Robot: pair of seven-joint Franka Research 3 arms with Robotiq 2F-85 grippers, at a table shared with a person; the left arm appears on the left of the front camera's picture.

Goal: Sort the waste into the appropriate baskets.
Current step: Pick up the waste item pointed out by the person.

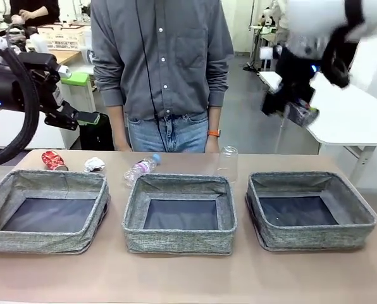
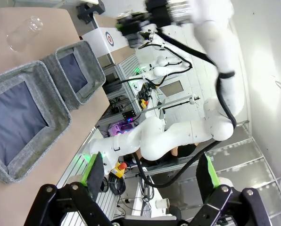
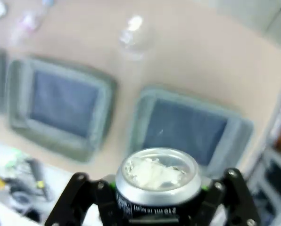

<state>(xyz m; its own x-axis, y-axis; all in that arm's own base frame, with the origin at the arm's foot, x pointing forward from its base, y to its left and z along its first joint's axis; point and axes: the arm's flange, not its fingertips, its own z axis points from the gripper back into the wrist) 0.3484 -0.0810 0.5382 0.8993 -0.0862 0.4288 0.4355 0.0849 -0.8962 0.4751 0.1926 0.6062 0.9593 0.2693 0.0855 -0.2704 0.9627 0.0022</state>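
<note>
My right gripper [image 1: 300, 113] hangs high over the right basket [image 1: 315, 235], shut on a dark printed can [image 1: 304, 114]. In the right wrist view the can [image 3: 159, 181] sits between the fingers, silver top up, above the near rim of the right basket [image 3: 187, 101]. My left gripper [image 1: 87, 118] hovers open and empty above the table's far left; its green pads [image 2: 92, 172] stand wide apart. Along the far edge lie a crushed red can [image 1: 54, 159], a white paper wad [image 1: 95, 164], a blue-capped bottle [image 1: 141, 168] and a clear cup [image 1: 228, 163].
The left basket [image 1: 46, 240] and middle basket [image 1: 179, 240] stand in a row with the right one; their dark bottoms are bare. A person [image 1: 163, 69] stands at the far side, hands down. Bare tabletop runs along the near edge.
</note>
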